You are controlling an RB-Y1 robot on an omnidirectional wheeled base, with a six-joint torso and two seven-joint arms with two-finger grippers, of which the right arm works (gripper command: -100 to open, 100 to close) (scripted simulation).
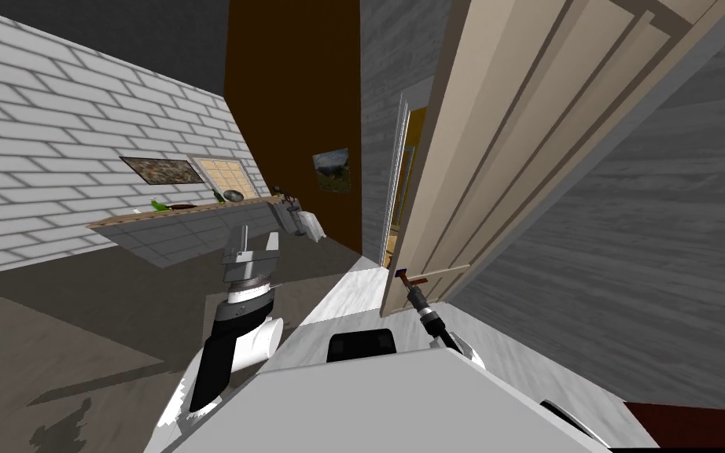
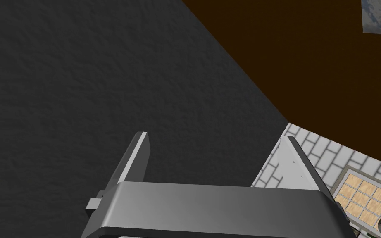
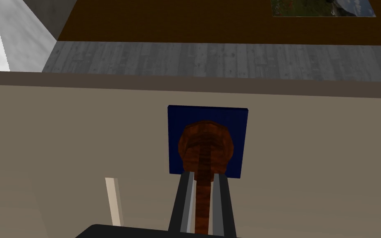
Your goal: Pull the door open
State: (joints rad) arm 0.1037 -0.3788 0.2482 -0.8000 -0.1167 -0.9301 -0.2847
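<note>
At the far left a bench [image 1: 117, 222] runs along the white brick wall, carrying small items too small to name. Nearer me, the left end effector [image 1: 252, 250] is raised in open air, its two fingers spread wide apart and holding nothing. It is well away from the door.

To the right stands the beige panelled door [image 1: 510, 141]. It looks ajar, with a narrow gap showing at its free edge. Its reddish-brown lever handle [image 3: 204, 142] sits on a dark blue plate [image 3: 235, 124] near that edge. The right end effector [image 3: 203, 177] is clamped on the lever, with one blade pressing each side of its shaft just short of the rounded hub.

The step in hand, as I judge it, is the pull itself. To do it well, the grip should stay firm and square on the lever, and the hand should follow the door's arc about its hinges rather than a straight line toward me — a straight tug would likely twist the blades off the shaft. The wrist should turn as the panel swings. The left arm is best held where it is, clear of the door's sweep.
</note>
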